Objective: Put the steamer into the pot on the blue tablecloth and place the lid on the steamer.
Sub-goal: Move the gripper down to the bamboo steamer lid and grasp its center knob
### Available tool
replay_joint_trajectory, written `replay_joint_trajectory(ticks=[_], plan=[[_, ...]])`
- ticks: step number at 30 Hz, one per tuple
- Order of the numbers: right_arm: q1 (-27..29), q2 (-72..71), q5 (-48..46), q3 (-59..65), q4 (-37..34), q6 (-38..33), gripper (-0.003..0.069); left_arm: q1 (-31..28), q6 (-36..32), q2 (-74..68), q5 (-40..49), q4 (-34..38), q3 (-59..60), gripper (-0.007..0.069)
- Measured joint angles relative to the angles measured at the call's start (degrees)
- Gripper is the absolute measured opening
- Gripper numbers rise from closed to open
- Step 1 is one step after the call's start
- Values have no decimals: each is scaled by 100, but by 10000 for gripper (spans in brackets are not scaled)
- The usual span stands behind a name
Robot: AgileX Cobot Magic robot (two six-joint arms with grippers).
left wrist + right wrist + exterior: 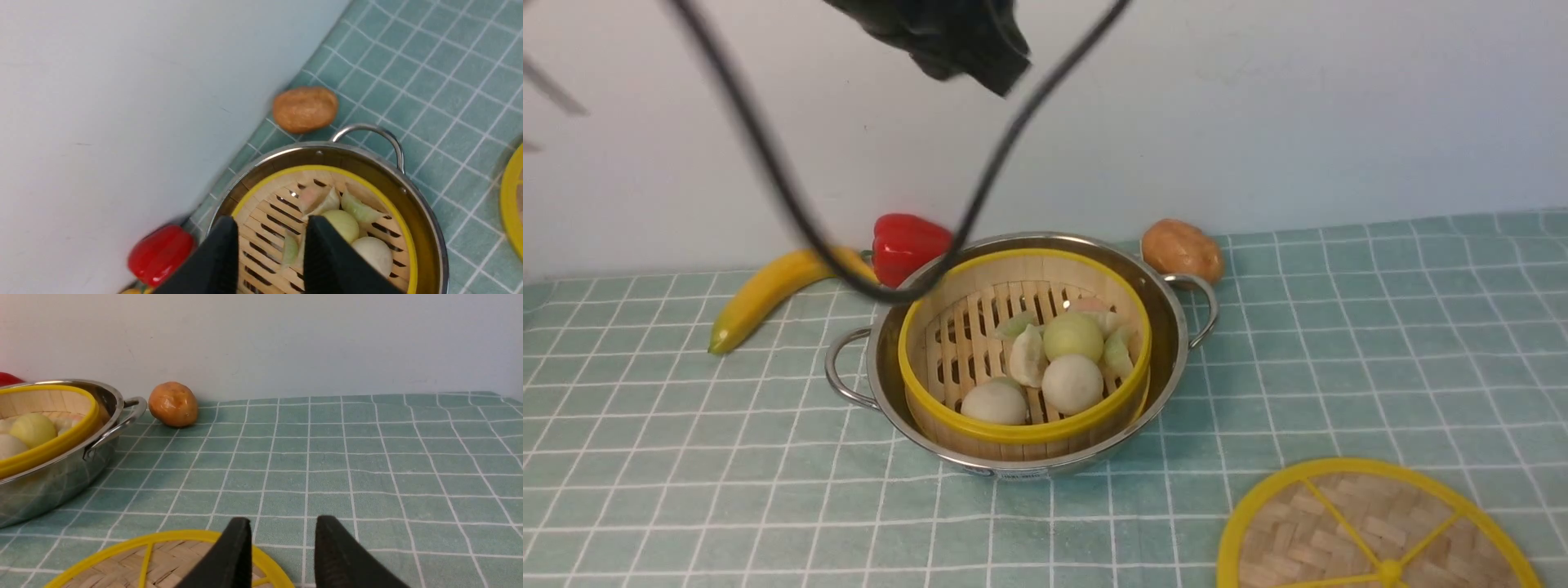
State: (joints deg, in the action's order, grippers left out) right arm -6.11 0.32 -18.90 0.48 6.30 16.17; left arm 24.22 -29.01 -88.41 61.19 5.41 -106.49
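Observation:
The steamer (1021,430) sits inside the pot (1168,343) on the blue tablecloth (1380,343), its rim a little tilted, with several pale buns and dumplings in it. The lid (1339,523) lies flat on the cloth at the front right, apart from the pot. My left gripper (269,228) is open and empty, above the steamer (408,241) near the wall side. Part of the left arm (947,41) shows blurred at the top of the front view. My right gripper (282,526) is open and empty, well above the table on the lid's (171,559) near side. It is hidden in the front view.
A banana (768,294) and a red pepper (907,245) lie behind the pot on the left. A potato (1183,249) lies by the right handle. A black cable (792,204) hangs in front of the pot. The white wall stands close behind.

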Motion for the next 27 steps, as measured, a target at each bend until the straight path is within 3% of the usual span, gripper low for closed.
replay_joint_trajectory(ticks=[8,15,19,27], plan=[[0,0,0,0,0,0,240,-1033,380,2761,-128,0,1924,222],[0,0,0,0,0,0,240,-2480,957,5034,-285,-13,4122,241],[0,0,0,0,0,0,240,-2844,1355,5942,-280,69,5321,242],[0,0,0,0,0,0,240,-2910,1636,6483,-831,278,6835,243]])
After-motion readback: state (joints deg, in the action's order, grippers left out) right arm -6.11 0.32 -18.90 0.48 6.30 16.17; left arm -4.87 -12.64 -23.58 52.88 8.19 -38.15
